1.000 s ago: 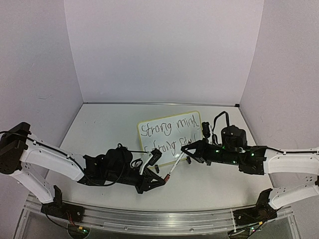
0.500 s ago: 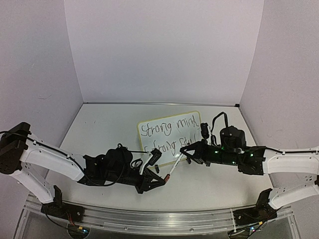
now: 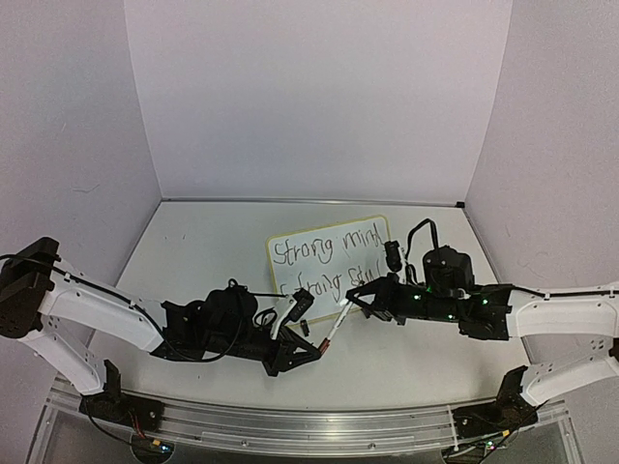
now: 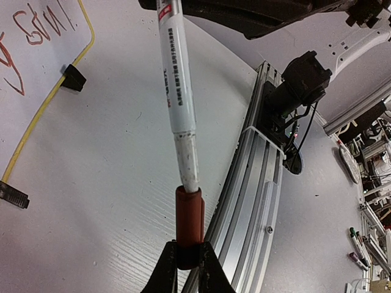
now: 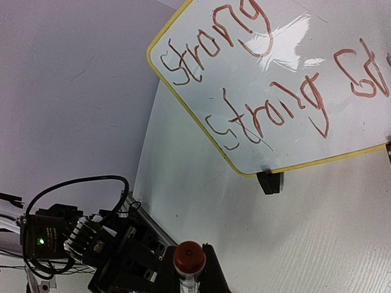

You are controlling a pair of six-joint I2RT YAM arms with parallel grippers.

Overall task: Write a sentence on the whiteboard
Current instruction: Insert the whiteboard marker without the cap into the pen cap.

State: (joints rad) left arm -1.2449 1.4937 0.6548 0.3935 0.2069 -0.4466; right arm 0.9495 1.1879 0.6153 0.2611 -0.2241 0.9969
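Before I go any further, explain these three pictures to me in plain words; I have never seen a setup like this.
These are two white-and-black robot arms, left and right, bolted at the near edge of a white table. One picture looks down from above and behind them. The other two come from a small camera on each arm's wrist.

On the table a small white rectangular whiteboard with a thin yellow frame is propped up on black clips. It carries two lines of red handwritten words, roughly "Strong mind" over "Strong soul".

Between the arms is a slim white marker. The right gripper is shut on its barrel, and the left gripper is shut on the red cap at its tip. I cannot tell whether the cap is fully seated.
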